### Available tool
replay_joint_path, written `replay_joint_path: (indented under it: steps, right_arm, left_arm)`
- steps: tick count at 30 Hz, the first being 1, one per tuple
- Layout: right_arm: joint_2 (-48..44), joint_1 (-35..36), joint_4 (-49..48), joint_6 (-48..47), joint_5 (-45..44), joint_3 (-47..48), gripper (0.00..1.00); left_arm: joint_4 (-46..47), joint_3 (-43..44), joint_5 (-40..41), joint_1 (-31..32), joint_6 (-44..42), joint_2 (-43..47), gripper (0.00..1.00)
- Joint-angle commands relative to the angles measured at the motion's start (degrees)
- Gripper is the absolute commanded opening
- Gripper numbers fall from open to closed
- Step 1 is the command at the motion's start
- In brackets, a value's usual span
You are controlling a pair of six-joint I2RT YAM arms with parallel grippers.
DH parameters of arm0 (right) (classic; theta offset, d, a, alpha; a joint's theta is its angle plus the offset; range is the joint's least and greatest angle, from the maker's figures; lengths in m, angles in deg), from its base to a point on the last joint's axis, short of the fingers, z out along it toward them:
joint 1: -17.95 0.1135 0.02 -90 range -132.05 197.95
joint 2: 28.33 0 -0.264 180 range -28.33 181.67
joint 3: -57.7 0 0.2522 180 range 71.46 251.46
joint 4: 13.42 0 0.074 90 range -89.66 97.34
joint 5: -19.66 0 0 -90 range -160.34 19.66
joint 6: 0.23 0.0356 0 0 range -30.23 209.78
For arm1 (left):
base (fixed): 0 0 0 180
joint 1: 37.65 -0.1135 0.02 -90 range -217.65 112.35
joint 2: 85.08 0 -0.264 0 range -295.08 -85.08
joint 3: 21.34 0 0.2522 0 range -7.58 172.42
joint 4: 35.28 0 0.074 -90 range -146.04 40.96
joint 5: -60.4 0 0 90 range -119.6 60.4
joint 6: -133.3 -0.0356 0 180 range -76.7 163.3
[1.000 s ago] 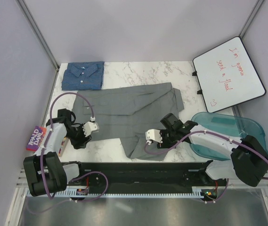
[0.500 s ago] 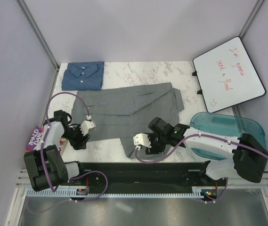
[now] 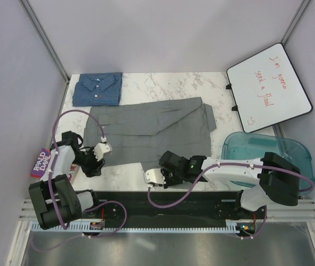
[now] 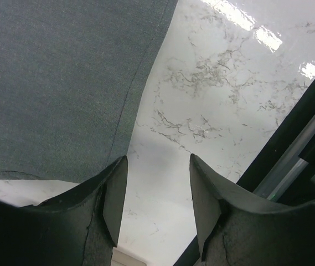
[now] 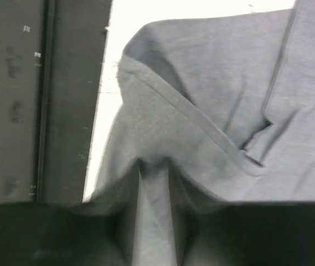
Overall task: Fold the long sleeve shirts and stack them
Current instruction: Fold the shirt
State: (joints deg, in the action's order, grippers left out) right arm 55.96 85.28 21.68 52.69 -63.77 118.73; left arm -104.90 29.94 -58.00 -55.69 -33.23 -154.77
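Observation:
The grey shirt (image 3: 151,127) lies spread across the middle of the marble table. The blue checked shirt (image 3: 97,88) lies folded at the far left corner. My right gripper (image 3: 158,173) is low at the grey shirt's near edge. In the right wrist view it (image 5: 156,191) is closing over the grey shirt (image 5: 212,111). My left gripper (image 3: 94,165) is at the grey shirt's near left edge. In the left wrist view it (image 4: 157,205) is open and empty over bare marble, with the grey shirt's hem (image 4: 63,83) just beyond its left finger.
A whiteboard (image 3: 269,87) leans at the far right. A teal tub (image 3: 282,152) stands at the right. A colourful book (image 3: 42,162) lies at the left edge beside the left arm. A black rail (image 3: 163,202) runs along the near edge.
My right gripper has moved left and toward the near edge. My left gripper has not moved and stays open.

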Motion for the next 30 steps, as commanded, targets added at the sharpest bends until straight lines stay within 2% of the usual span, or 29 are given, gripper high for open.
replay_joint_path:
  steps: [1, 3, 16, 23, 26, 27, 29, 30]
  right_arm:
    - [-1.67, -0.01, -3.15, 0.70, -4.54, -0.24, 0.14]
    - [-3.08, 0.08, -2.54, 0.17, -4.29, -0.16, 0.00]
    - [-7.12, -0.01, 4.05, 1.04, 1.51, 3.18, 0.00]
    - [-10.10, -1.14, 9.06, -0.88, 2.83, 3.19, 0.00]
    - [-11.07, -1.67, 10.81, -2.20, 3.54, 3.53, 0.00]
    - [-11.25, -1.68, 11.26, -2.38, 3.80, 3.62, 0.00]
    - [-12.56, -1.68, 12.14, -2.73, 4.24, 3.80, 0.00]
    - [-12.83, -1.76, 12.40, -2.82, 4.33, 4.06, 0.00]
  left_arm:
    - [1.53, -1.39, 0.28, -0.41, -5.99, 2.63, 0.56]
    - [1.63, -1.22, 0.45, -0.41, -6.52, 2.28, 0.55]
    - [3.21, -2.71, 2.74, -0.41, -16.98, 3.95, 0.54]
    - [9.79, -6.48, 4.40, 0.03, -21.20, 4.48, 0.49]
    - [11.03, -6.93, 5.73, 0.03, -22.17, 3.07, 0.40]
    - [10.94, -6.93, 5.73, 0.11, -22.34, 3.07, 0.30]
    - [10.51, -7.02, 5.73, 0.29, -22.78, 3.68, 0.20]
    - [10.24, -6.85, 5.55, 0.38, -23.05, 4.47, 0.09]
